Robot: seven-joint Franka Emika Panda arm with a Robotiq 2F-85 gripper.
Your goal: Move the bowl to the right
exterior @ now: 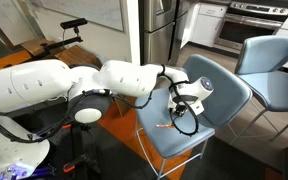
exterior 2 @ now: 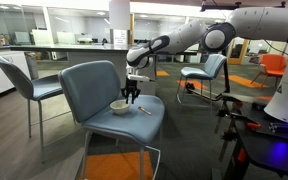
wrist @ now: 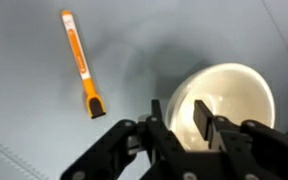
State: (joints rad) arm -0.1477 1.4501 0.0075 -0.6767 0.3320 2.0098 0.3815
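The cream-white bowl (wrist: 234, 95) sits on the blue-grey chair seat (wrist: 44, 130); it also shows in an exterior view (exterior 2: 119, 106). My gripper (wrist: 179, 120) hangs just over the bowl's left rim, open, with one finger above the inside and the other outside the rim. It holds nothing. In both exterior views the gripper (exterior 2: 132, 96) (exterior: 181, 108) points down over the seat. In one of them (exterior: 181, 108) the gripper and arm hide the bowl.
A thin orange-and-white stick (wrist: 79, 55) (exterior 2: 144, 110) lies on the seat beside the bowl (exterior: 166, 126). The chair's backrest (exterior 2: 89, 85) rises behind the bowl. More blue chairs (exterior: 274, 70) (exterior 2: 29, 80) stand nearby. A counter (exterior 2: 74, 50) is behind.
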